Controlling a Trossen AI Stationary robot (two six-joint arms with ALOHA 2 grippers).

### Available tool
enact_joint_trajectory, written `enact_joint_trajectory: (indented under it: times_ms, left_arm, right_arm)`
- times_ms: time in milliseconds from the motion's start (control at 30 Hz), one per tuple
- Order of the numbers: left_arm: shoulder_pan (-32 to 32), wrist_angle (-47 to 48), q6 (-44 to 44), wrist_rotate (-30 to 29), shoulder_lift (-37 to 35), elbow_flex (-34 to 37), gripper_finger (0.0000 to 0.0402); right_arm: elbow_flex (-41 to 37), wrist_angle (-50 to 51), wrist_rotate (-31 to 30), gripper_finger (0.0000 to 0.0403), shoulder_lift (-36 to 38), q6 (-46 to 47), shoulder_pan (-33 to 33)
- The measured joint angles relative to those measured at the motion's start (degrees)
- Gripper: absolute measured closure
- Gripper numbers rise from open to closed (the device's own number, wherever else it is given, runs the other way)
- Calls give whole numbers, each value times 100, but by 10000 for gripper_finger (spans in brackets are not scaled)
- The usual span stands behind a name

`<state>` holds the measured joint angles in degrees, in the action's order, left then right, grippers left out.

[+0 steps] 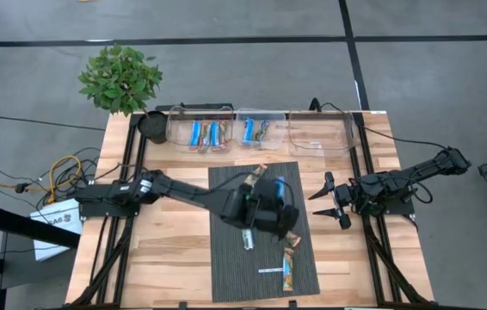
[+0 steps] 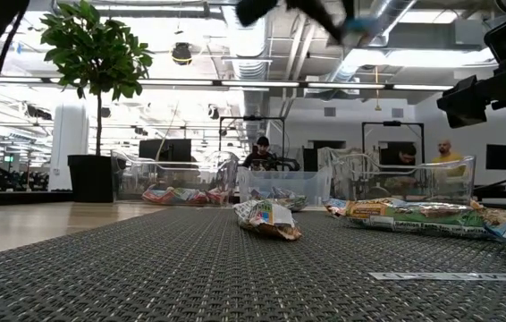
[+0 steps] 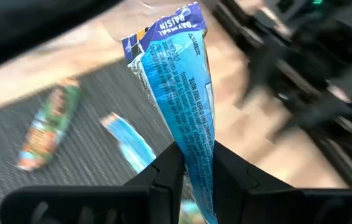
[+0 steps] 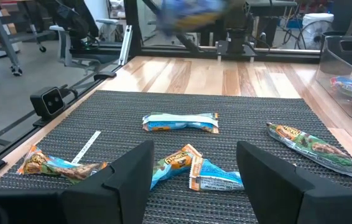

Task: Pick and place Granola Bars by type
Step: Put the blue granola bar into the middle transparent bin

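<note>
1. My left gripper [image 3: 194, 177] is over the middle of the dark mat [image 1: 226, 258], lifted off it, fingers clamped on the lower end of a blue bar [image 3: 179, 93].
2. The blue bar sticks out past my fingers [image 3: 163, 177]; in the high view it shows as a blue tip [image 1: 279, 183] at the gripper's far side.
3. My right gripper [image 1: 329, 200] waits at the right side of the tabletop [image 1: 175, 250], just off the mat's right edge, fingers [image 4: 132, 171] partly open, holding nothing.
4. Bars on the mat: a white-and-blue one [image 4: 180, 122] near the middle, an orange-and-blue pair [image 4: 198, 169] touching each other just in front of my right gripper, an orange-brown one [image 4: 313, 146] toward the bins, another orange-brown one [image 4: 61, 165] at the mat's near end.
5. A thin white strip [image 4: 88, 147] lies flat on the mat just beside that last bar.
6. Three clear bins stand in a row along the tabletop's far edge.
7. The left bin [image 1: 183, 125] holds blue and reddish bars; the middle bin [image 1: 242, 116] holds a blue bar and a brownish one; what is in the right bin [image 1: 321, 133] I cannot tell.
8. A potted plant [image 1: 120, 79] stands on the tabletop's far left corner.
9. The low view shows people in the room behind the bins.
</note>
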<state>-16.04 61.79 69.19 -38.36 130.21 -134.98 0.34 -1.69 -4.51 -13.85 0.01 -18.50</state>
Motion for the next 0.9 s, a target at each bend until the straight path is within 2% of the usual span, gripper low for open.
enact_joint_trajectory:
  times_ms: [333, 600, 900]
  left_arm:
    - [1114, 556, -1215, -316, 7, 0, 345]
    - [2046, 272, -2806, -386, 12, 0, 345]
    - [2805, -334, -4179, -553, 13, 0, 345]
  right_arm:
    - [0, -1, 0, 182, 0, 0, 1]
    - [0, 0, 0, 182, 0, 0, 2]
    - [2, 0, 0, 182, 0, 2, 2]
